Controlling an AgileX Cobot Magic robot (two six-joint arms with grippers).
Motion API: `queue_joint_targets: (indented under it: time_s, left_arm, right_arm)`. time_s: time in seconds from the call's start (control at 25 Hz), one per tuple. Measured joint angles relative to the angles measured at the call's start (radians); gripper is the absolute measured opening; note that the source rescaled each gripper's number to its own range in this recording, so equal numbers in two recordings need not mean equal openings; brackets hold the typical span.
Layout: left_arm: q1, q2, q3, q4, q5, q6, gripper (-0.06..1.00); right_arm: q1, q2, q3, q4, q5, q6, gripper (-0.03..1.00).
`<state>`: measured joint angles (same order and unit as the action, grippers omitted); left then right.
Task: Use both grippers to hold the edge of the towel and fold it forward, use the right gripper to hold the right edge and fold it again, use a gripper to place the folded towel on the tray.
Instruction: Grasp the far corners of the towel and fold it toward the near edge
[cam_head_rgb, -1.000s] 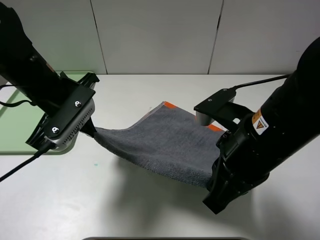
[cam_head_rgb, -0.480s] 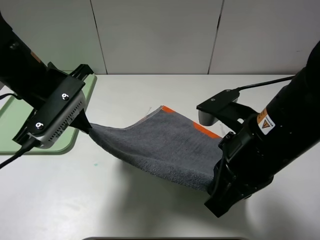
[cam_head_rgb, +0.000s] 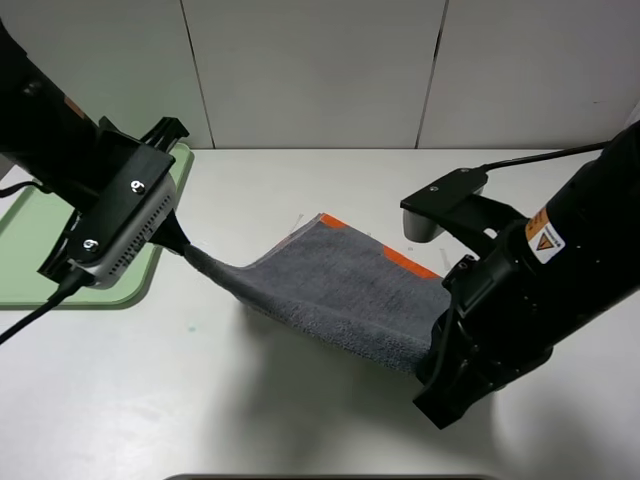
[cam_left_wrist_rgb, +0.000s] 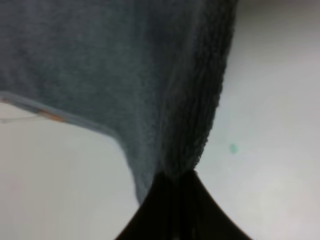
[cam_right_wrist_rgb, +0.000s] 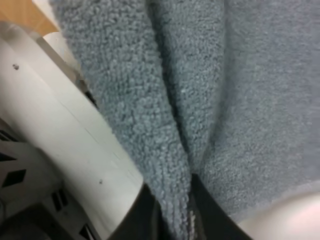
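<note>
Change since before: the left gripper (cam_head_rgb: 183, 247) has moved up, and the right arm has shifted slightly up and to the right. The cloth between them now hangs tauter and shallower than a second ago.
Tray: pale green, on the table (cam_head_rgb: 300, 420) at the far left. Part of it is hidden under the left arm, and it holds no towel.
Left wrist camera: a grey housing (cam_head_rgb: 120, 225) above the tray's right rim.
Left gripper: the fingers are pressed together on the left near corner of the towel (cam_head_rgb: 330, 285). The wrist view shows the black tips (cam_left_wrist_rgb: 175, 182) pinching a bunched grey fold.
Green speck: a small mark (cam_left_wrist_rgb: 232, 148) on the table just beside that corner.
Towel: grey face up and lifted at the near side, while its far part lies on the table at mid-scene, well apart from the tray.
Near edge: the plain grey hem (cam_head_rgb: 310, 322) sags slightly between the two grips, clear of the table.
Orange stripe: this (cam_head_rgb: 405, 262) shows along the far right border, and a second orange patch marks the far corner.
Right gripper: the high view shows it at the end of the arm. The wrist view shows its dark fingers (cam_right_wrist_rgb: 175, 202) clamped together on a thick fold at the right near corner.
Right wrist camera: the housing (cam_head_rgb: 445, 200) sits over the towel's right side.
</note>
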<state>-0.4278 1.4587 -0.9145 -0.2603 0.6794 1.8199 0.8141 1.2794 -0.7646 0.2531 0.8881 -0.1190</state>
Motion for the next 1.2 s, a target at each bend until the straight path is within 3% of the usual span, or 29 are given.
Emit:
queue_joint_targets:
  time_s: [0.36, 0.76, 1.2]
  left_arm:
    - [0.0, 0.129, -0.035, -0.001, -0.127, 0.02, 0.0]
    - [0.0, 0.293, -0.222, -0.008, -0.143, 0.053, 0.0]
    - [-0.013, 0.386, -0.311, -0.053, -0.178, 0.143, 0.0]
  right_arm:
    - [0.0, 0.0, 0.0, -0.071, -0.03, 0.033, 0.0]
    - [0.0, 0.0, 0.0, -0.076, -0.076, 0.039, 0.0]
    - [0.0, 0.0, 0.0, -0.139, -0.104, 0.087, 0.0]
